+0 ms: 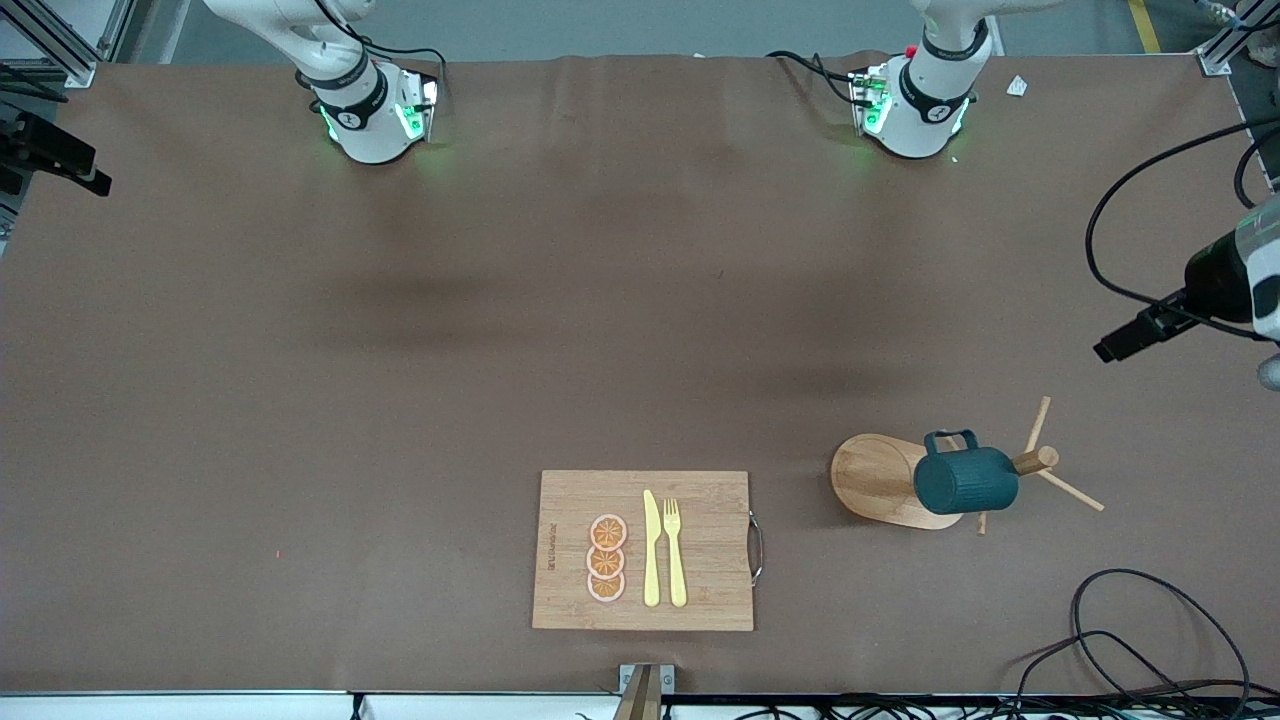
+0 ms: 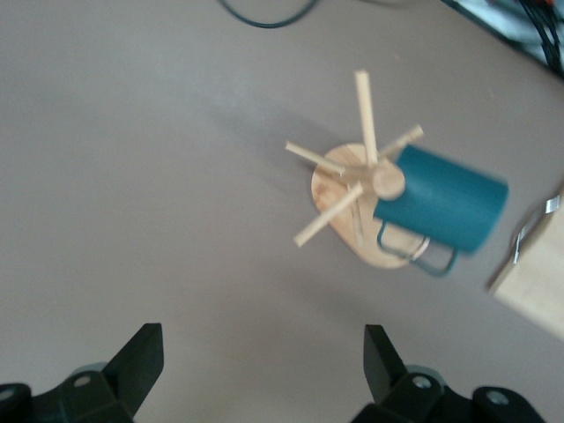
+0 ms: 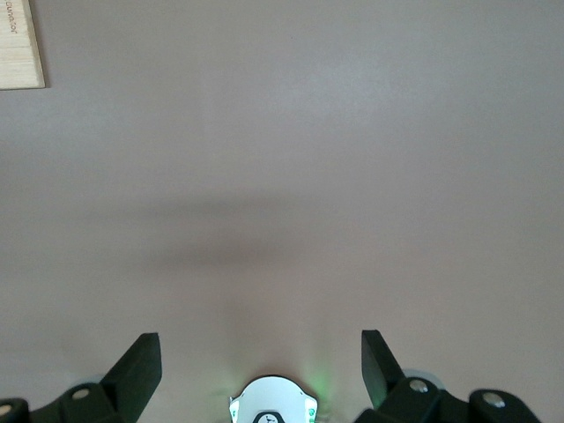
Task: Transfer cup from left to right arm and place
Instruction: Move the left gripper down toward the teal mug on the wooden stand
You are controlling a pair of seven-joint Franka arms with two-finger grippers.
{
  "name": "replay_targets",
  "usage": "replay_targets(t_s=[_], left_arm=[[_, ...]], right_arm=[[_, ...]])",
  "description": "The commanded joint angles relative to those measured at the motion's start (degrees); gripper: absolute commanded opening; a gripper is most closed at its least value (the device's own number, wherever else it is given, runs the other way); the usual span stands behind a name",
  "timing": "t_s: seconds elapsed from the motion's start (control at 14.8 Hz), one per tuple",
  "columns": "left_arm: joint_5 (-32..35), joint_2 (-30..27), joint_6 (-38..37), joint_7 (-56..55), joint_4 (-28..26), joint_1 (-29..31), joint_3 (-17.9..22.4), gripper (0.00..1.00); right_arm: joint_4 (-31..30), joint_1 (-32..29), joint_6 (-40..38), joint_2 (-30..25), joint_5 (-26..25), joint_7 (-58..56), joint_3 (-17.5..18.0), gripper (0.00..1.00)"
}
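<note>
Front view: cup (image 1: 965, 480) hangs on its side on a peg of the wooden mug tree (image 1: 900, 480), toward the left arm's end of the counter (image 1: 300, 400) — beside the cutting board (image 1: 643, 550). Left gripper (image 2: 264, 370) — jaws apart, above the counter near the mug tree. Right gripper (image 3: 262, 370) — jaws apart, over bare counter, waiting.

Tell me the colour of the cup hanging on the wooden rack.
Dark teal; the cup shows best in the front view.
</note>
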Motion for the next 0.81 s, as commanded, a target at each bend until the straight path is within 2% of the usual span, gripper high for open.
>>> replay_targets(t_s=[0.0,0.34,0.75], left_arm=[[-0.7,3.9,1.1,-14.6,2.7,-0.5,-0.2,1.00],[-3.3,10.0,5.1,-27.2,6.9,-0.7,-0.4,1.00],[-11.0,13.4,9.6,-35.2,7.3,-0.4,-0.4,1.00]], right_arm=[[-1.0,-0.6,0.4,-0.9,-0.3,-0.3,0.5,1.00],[-1.0,-0.6,0.4,-0.9,-0.3,-0.3,0.5,1.00],[-1.0,-0.6,0.4,-0.9,-0.3,-0.3,0.5,1.00]])
